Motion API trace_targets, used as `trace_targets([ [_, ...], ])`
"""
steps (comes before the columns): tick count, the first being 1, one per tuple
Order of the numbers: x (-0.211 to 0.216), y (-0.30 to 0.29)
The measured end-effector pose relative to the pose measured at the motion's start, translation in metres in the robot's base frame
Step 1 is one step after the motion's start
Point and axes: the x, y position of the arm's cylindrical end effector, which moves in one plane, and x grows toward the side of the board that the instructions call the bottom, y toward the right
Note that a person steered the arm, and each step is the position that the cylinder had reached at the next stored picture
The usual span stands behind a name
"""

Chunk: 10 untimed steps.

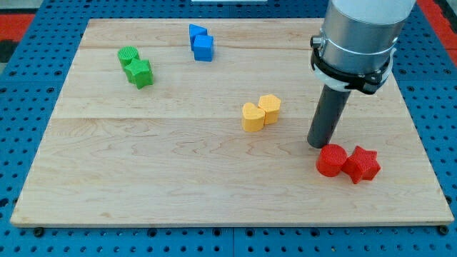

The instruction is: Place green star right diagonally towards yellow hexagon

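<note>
Currently: board stock and rod position

Green star [140,73]: far left, touching green cylinder [128,56]. Yellow hexagon [269,108]: centre, beside yellow heart [252,117]. Rod tip [318,145]: near right, holding nothing, just beside red cylinder [332,160], well apart from the star.

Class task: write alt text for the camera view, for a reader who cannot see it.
My tip rests just above-left of the red cylinder and red star; the green star sits far left, the yellow hexagon mid-board.
</note>
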Motion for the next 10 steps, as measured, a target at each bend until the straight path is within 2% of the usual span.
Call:
trace_targets([
  [1, -0.005, -0.019],
  [3, -0.014, -0.119],
  [5, -0.071, -0.159],
  [6, -0.084, -0.191],
  [7, -0.089, -0.252],
  [8, -0.058, -0.355],
  [9, -0.093, -0.359],
  [10, -0.132, -0.336],
])
